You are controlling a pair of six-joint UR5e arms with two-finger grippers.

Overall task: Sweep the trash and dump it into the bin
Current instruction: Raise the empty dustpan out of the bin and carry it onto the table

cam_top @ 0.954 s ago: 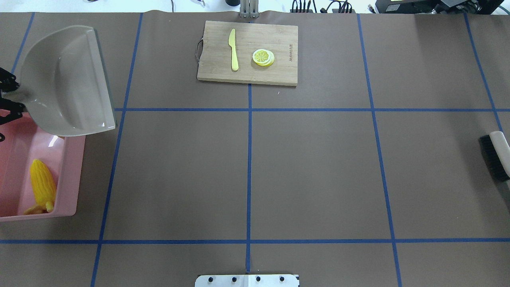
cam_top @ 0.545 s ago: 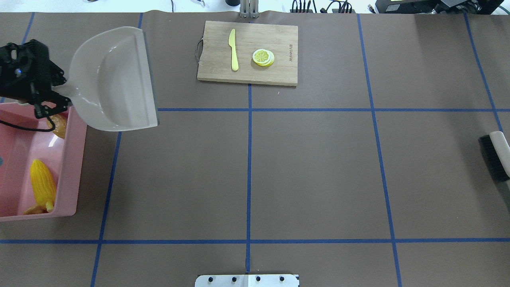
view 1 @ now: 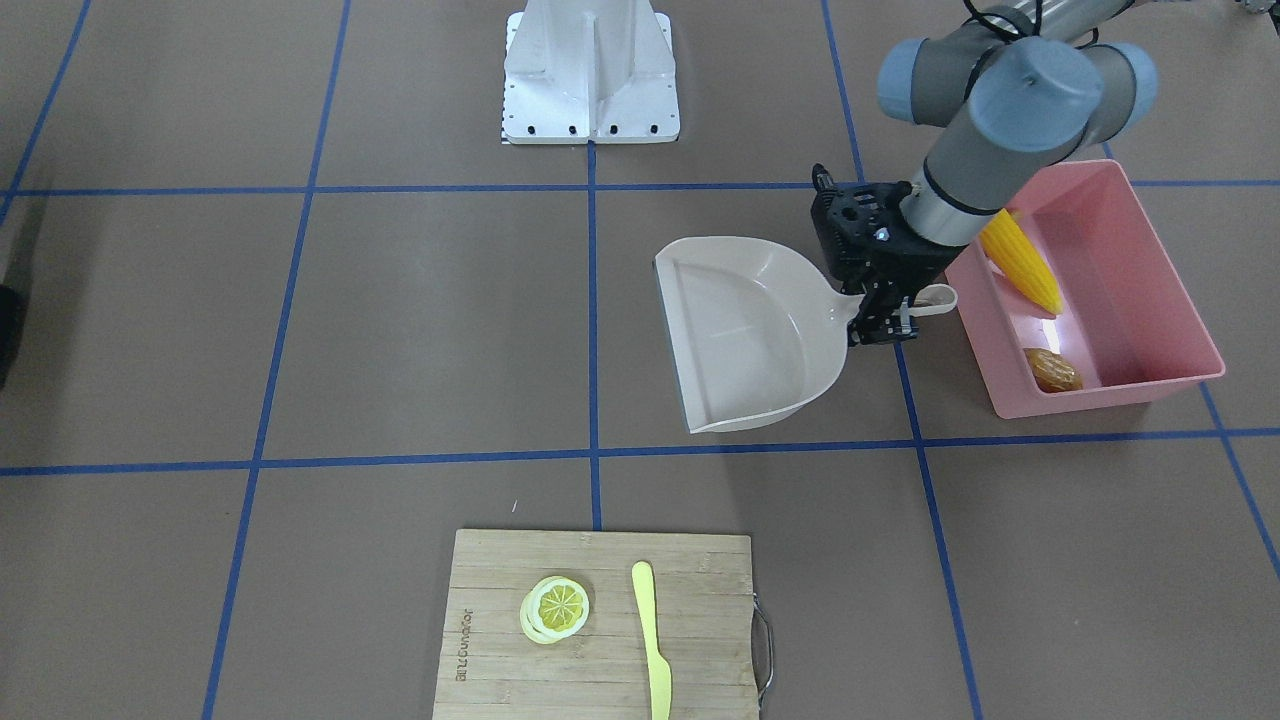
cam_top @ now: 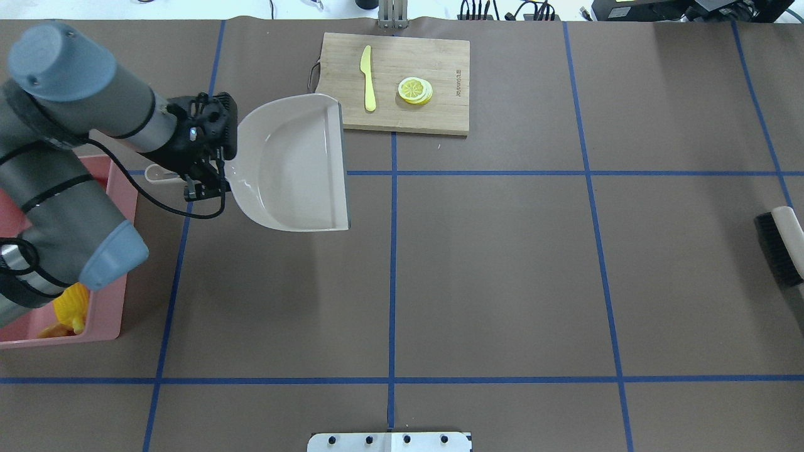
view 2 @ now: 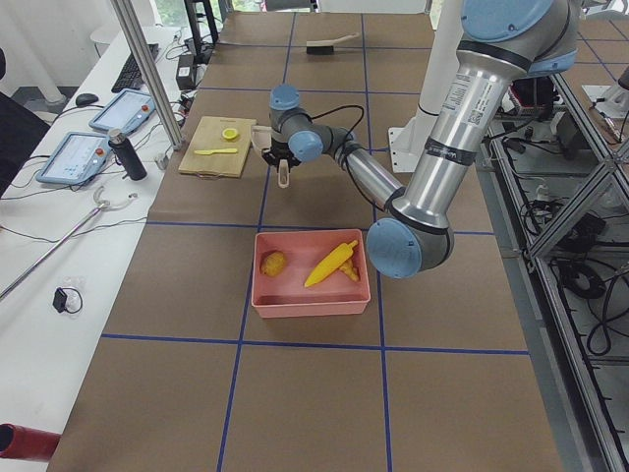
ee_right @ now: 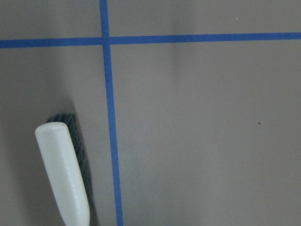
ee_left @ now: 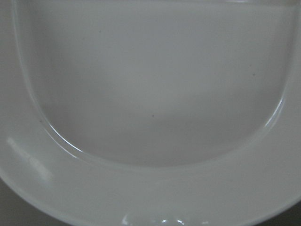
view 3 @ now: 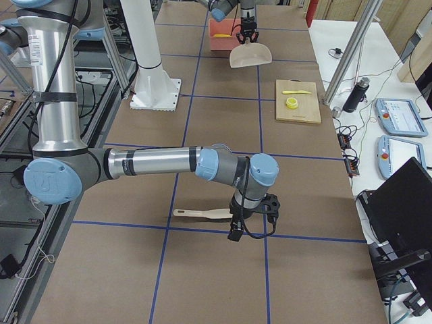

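Cutting board (view 1: 700,600): small engraved lettering near edge, too small to read.

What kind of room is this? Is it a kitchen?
Most likely a robot lab, not a kitchen: big robot arms work at a table marked with blue tape lines, and control tablets lie on a side bench.

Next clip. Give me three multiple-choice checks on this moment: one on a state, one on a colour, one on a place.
1. The dustpan is: A empty; B half full; C heaped.
2. The bin is: A blue; B pink; C green.
3. The corn lies: A in the dustpan; B in neither; C in the bin.

Answers:
1 A, the left wrist view shows only bare pan.
2 B, its walls show pink.
3 C, it lies inside those pink walls.
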